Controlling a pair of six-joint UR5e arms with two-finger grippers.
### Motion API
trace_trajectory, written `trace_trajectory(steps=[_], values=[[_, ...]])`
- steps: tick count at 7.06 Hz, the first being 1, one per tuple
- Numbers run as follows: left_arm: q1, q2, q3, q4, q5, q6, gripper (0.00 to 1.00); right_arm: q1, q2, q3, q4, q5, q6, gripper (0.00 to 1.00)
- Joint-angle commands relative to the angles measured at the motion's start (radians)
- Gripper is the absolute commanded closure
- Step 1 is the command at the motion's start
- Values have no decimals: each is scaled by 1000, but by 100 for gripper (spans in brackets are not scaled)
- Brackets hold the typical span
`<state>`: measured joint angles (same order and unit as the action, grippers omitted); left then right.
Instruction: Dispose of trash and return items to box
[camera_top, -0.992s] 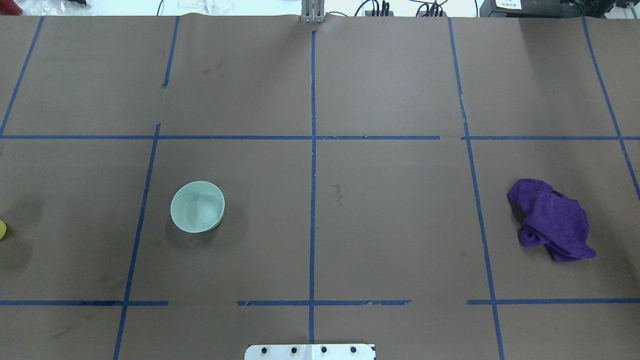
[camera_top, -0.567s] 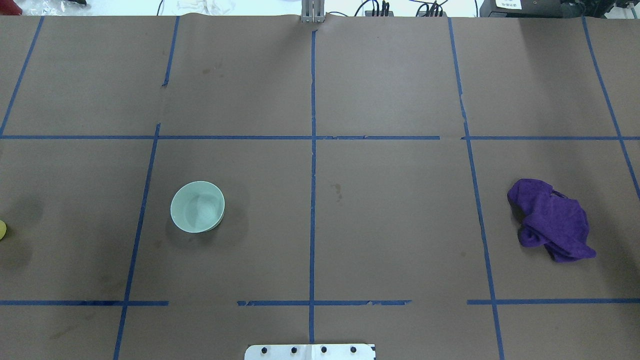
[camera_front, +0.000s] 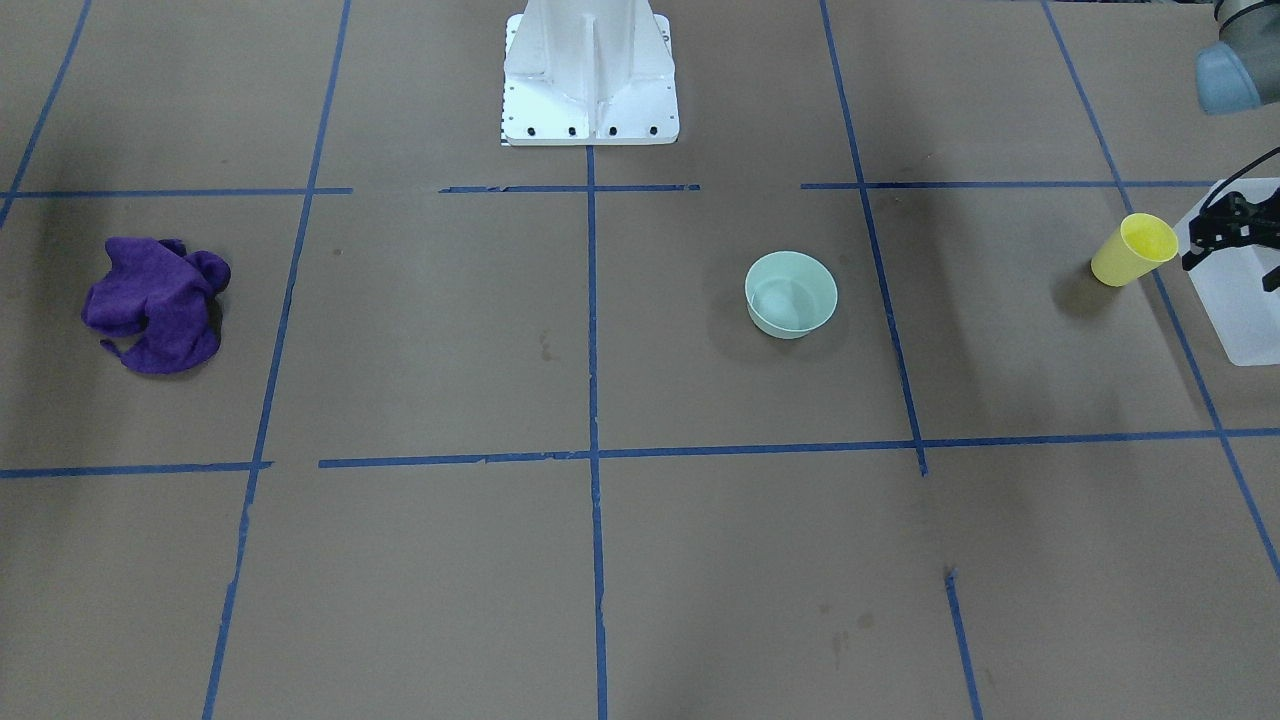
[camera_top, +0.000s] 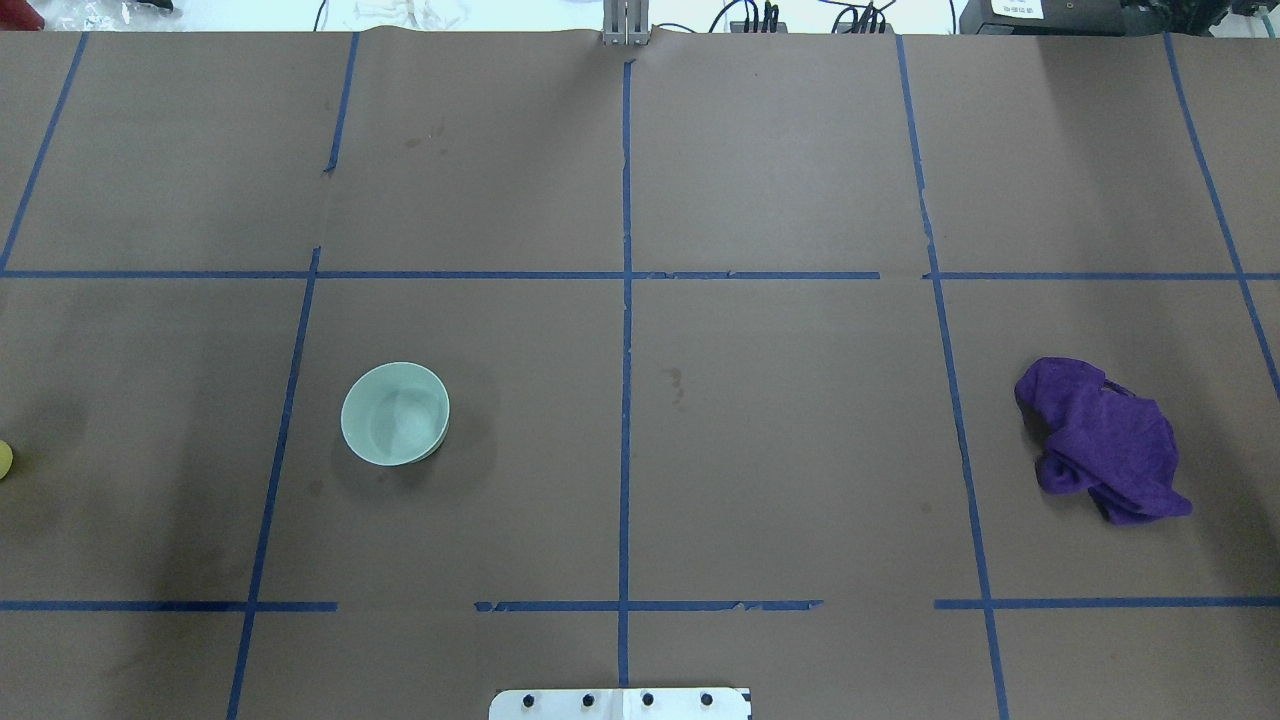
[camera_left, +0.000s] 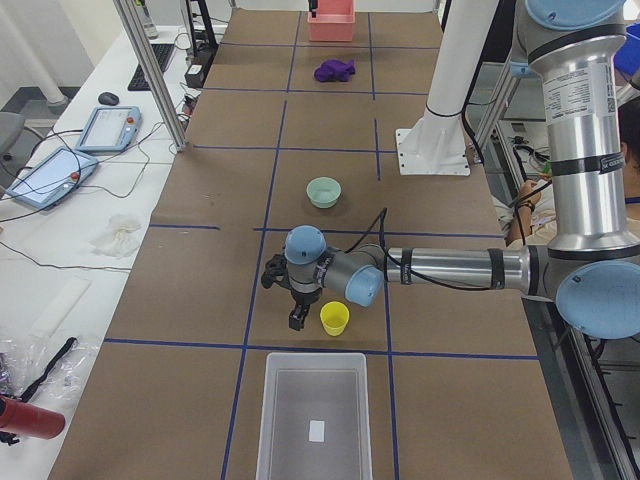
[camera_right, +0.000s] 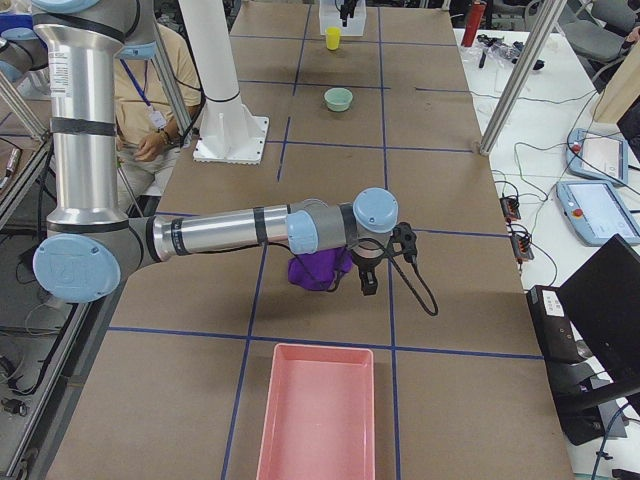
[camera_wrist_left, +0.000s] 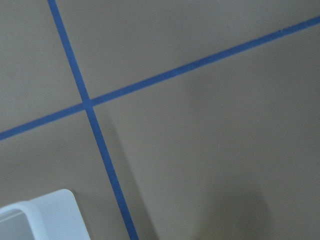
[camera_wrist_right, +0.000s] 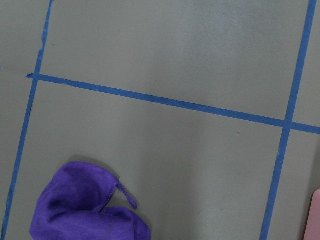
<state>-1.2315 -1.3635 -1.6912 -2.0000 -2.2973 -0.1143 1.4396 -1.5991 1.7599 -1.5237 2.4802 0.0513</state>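
The yellow cup (camera_front: 1133, 250) stands on the table at my far left, just in front of the frosted-white box (camera_front: 1245, 300); it also shows in the exterior left view (camera_left: 335, 318). My left gripper (camera_front: 1232, 265) hangs beside the cup, by the box's near end; its fingers look apart and empty. The mint-green bowl (camera_top: 395, 413) sits upright and empty, left of centre. My right gripper (camera_right: 385, 262) hovers over the purple cloth (camera_top: 1100, 440); I cannot tell whether it is open or shut. The left wrist view shows only a corner of the box (camera_wrist_left: 40, 220).
A pink tray (camera_right: 318, 415) lies at the table's right end, beyond the cloth. The white pedestal base (camera_front: 590, 80) stands at the robot's side of the table. Blue tape lines cross the brown table cover.
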Motion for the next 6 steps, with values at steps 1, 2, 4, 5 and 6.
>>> trace_trajectory(steps=[1,2,4,5,6], values=[[23,49,-5,-9,1,-2,0,-5,-1,-2,-3,0,1,0],[23,52,-4,-16,-1,-4,0,-8,-1,-7,-4,2,2,0],[41,52,34,-19,-2,-4,0,-14,-1,-11,-4,2,2,0],[52,52,38,-19,-2,-4,0,-18,-1,-11,-4,2,2,0],[55,50,51,-22,-2,-4,2,-18,-1,-13,-4,2,4,0]])
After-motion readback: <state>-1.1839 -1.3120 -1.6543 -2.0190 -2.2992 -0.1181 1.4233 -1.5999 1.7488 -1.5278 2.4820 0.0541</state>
